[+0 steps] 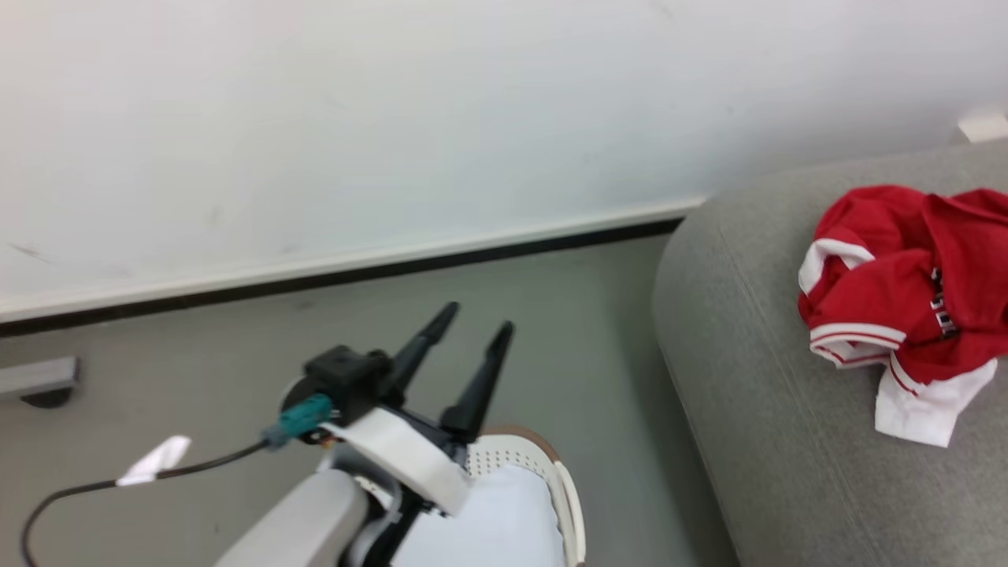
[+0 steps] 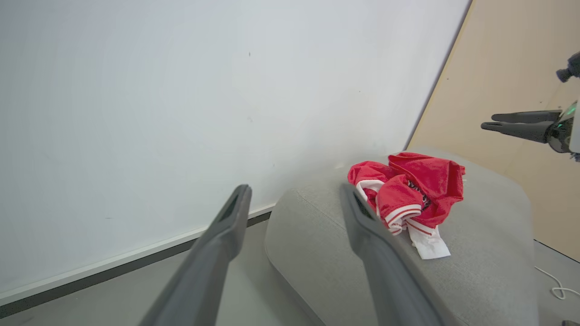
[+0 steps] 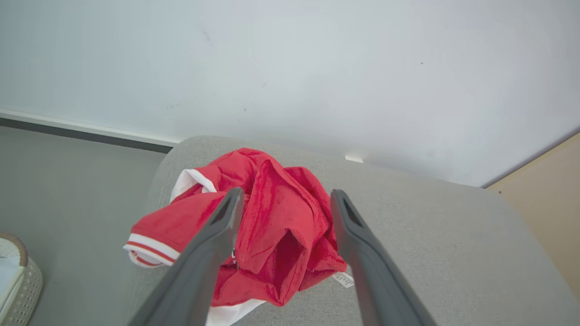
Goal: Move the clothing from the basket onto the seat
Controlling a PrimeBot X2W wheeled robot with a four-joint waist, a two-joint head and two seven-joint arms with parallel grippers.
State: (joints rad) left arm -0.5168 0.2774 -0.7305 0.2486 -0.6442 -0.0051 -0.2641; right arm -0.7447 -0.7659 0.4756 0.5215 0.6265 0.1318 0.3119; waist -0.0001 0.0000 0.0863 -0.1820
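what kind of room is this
Likely a plain indoor room set up like a living or laundry corner: a grey upholstered seat with red clothing heaped on it, a white laundry basket on the grey floor, and a bare white wall.

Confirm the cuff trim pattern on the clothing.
White band with thin red stripes, on red clothing; clearest in the right wrist view.

- Plain matte white wall (image 1: 394, 118), flat finish, a few faint scuff marks.
- Narrow white skirting strip (image 1: 354, 258) along its base, with a black band under it where it meets the floor.
- Smooth grey floor (image 1: 197, 346).
- Flat beige side panel (image 2: 512, 68) joins the white wall at a corner.
- Light is soft and even, shadows weak.
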